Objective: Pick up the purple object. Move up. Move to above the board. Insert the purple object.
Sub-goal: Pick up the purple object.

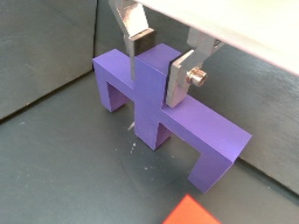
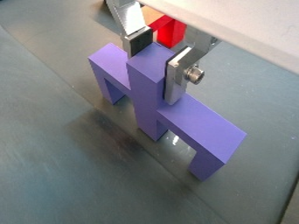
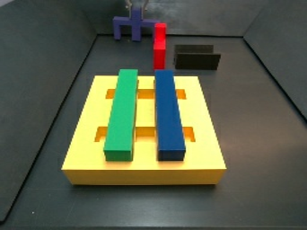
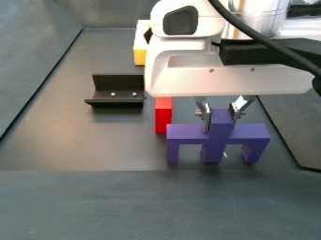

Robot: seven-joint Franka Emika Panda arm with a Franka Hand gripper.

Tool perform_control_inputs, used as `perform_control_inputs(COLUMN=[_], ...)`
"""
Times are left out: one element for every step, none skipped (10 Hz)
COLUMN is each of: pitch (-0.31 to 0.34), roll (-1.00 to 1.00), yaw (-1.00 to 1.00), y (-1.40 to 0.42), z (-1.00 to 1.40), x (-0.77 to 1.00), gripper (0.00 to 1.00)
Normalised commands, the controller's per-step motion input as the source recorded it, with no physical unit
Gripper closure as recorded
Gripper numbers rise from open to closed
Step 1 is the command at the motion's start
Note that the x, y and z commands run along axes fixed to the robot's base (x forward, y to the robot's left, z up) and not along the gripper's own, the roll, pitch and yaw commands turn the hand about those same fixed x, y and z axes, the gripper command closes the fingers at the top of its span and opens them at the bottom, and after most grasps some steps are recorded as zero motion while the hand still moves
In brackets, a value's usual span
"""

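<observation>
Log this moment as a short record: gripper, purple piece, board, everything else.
gripper: at the purple object's stem, jaws on either side of it
purple object: legs down on the floor, not visibly lifted
board: yellow, holding a green bar and a blue bar
red block: upright, between purple object and board
fixture: on the floor

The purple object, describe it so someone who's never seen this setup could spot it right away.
Start from the big yellow board that carries the long green bar and long blue bar; look past its far end, beyond the upright red block. There the purple object stands on the dark floor, its raised stem between the fingers of the gripper. It is the only purple piece, bridge-shaped with downward legs.
</observation>
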Motion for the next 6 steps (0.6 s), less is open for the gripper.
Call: perform_control_inputs(pitch=[0.000,0.000,0.000,0.000,0.000,0.000], roll=[0.00,0.00,0.00,0.00,0.00,0.00], yaw=[0.00,0.00,0.00,0.00,0.00,0.00], y=[0.00,0.00,0.00,0.00,0.00,0.00], z=[0.00,0.00,0.00,0.00,0.00,0.00], x=[0.00,0.00,0.00,0.00,0.00,0.00], gripper=[1.00,1.00,1.00,1.00,1.00,1.00])
